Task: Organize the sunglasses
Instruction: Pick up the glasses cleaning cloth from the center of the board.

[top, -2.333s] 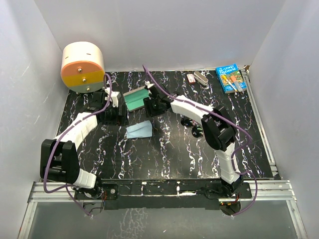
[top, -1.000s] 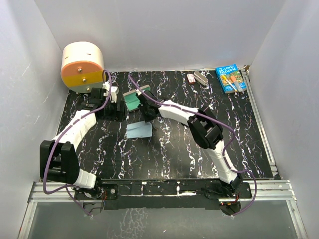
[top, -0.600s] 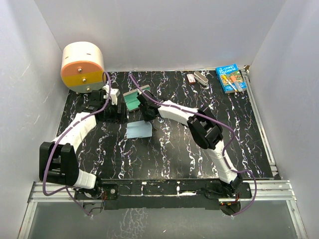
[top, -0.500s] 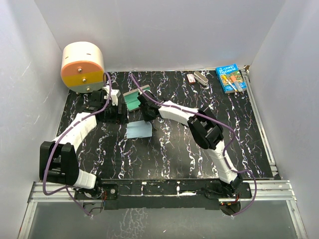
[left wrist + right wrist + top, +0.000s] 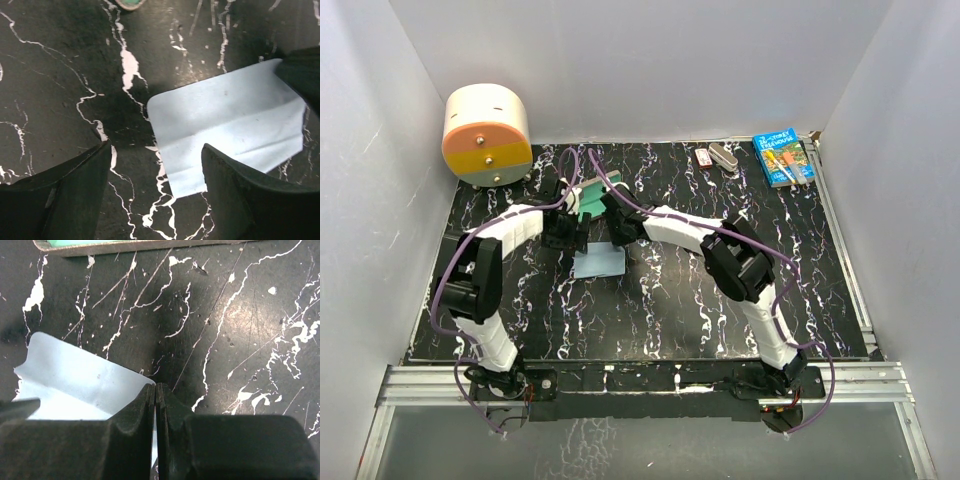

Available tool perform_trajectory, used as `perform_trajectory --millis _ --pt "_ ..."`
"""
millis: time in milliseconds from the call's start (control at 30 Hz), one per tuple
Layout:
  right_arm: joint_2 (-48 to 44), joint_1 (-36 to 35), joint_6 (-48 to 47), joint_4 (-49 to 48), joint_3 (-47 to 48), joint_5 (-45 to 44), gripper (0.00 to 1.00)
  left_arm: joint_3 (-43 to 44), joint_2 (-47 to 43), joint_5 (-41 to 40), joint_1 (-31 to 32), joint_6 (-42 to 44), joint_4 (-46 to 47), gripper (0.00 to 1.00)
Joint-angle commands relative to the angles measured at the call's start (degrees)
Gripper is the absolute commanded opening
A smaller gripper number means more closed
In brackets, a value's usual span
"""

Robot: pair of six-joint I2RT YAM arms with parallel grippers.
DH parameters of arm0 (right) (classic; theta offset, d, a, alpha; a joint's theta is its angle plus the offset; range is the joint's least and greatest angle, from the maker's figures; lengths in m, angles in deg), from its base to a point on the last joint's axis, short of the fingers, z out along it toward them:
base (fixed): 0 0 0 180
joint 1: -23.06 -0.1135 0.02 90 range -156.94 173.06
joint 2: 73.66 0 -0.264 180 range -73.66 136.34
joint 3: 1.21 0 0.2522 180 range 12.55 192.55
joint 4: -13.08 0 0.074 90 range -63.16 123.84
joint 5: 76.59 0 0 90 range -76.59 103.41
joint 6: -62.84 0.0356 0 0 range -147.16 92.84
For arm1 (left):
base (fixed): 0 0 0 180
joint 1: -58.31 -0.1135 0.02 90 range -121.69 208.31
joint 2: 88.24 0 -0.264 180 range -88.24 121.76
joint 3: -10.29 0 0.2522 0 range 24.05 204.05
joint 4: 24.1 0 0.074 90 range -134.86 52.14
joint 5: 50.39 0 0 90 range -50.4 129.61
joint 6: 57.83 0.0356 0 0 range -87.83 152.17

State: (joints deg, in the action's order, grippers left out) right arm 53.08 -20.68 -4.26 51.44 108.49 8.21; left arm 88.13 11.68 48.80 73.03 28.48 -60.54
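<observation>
Left claw [image 5: 155, 150] hangs spread wide over the left edge of the light-blue cloth [image 5: 230, 125] on the table [image 5: 670, 310]; right claw [image 5: 155, 390] is clamped on its right edge. The sunglasses cannot be made out in any view.

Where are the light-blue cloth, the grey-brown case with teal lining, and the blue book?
light-blue cloth [image 5: 230, 125], left wrist view, sheet centre.
grey-brown case with teal lining [image 5: 592, 200], top view, teal lining.
blue book [image 5: 783, 160], top view, cover.

Top external: high, behind arm bases, looking down over whole table [image 5: 670, 310]. 2 wrist views: close, facing down. All 3 share light-blue cloth [image 5: 599, 263].
</observation>
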Motion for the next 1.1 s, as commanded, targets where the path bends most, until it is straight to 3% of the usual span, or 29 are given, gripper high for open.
perform_trajectory --millis 0,500,700,1067 --pt "-2.76 0.19 0.40 -2.21 -2.62 -0.09 0.08 3.25 0.95 -5.93 0.78 -1.38 -2.62 0.68" --pt "-2.56 0.23 0.15 -4.38 -3.75 1.94 0.08 7.86 6.94 -10.82 3.13 -2.73 -2.90 0.67" --pt "-2.55 0.18 0.13 -4.36 -3.81 1.79 0.08 10.26 11.37 -12.40 4.31 -4.33 -4.33 0.56" --pt "-2.30 0.24 0.43 -4.35 -4.12 1.05 0.08 5.02 9.58 -11.28 5.92 -4.86 -2.06 0.51"
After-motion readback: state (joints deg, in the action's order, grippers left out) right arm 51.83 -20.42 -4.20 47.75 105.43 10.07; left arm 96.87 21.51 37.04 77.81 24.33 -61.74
